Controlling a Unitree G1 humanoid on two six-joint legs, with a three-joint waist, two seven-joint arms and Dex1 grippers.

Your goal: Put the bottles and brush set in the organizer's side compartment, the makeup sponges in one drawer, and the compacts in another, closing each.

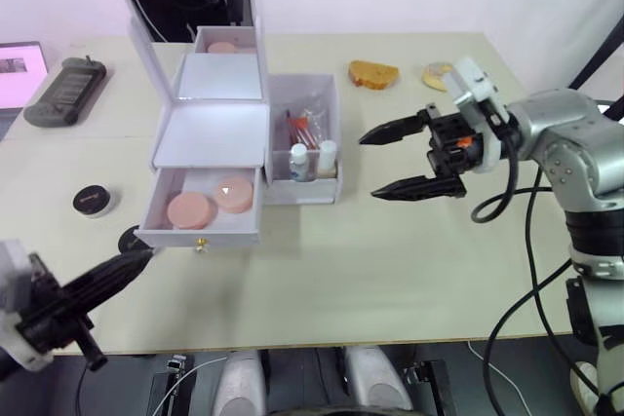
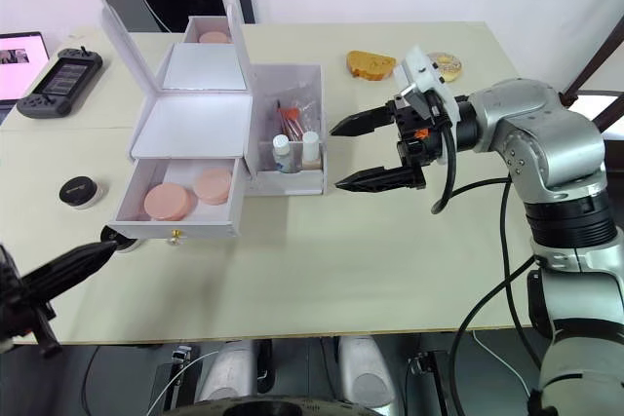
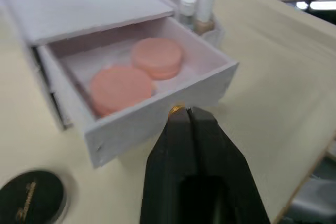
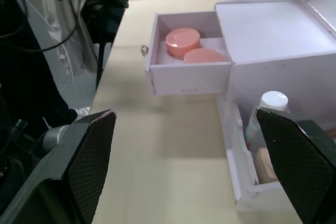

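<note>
The white organizer (image 1: 210, 133) stands at mid table with its mirror lid up. Its lower drawer (image 1: 200, 226) is pulled out and holds two pink round makeup sponges (image 1: 191, 209) (image 3: 157, 56). The side compartment (image 1: 331, 114) holds two small bottles (image 1: 302, 160) and a bagged brush set (image 1: 302, 124). Two black compacts (image 1: 94, 200) (image 1: 130, 239) lie on the table left of the drawer. My left gripper (image 1: 141, 255) is shut and empty, a little short of the drawer's gold knob (image 1: 202, 244). Just right of the side compartment, my right gripper (image 1: 370, 168) hovers open.
An orange bread-like piece (image 1: 373, 74) and a ring-shaped piece (image 1: 438, 75) lie at the back right. A grey handheld console (image 1: 65, 90) and a lit screen (image 1: 19, 70) sit at the back left. A pink round sponge is reflected in the organizer's mirror.
</note>
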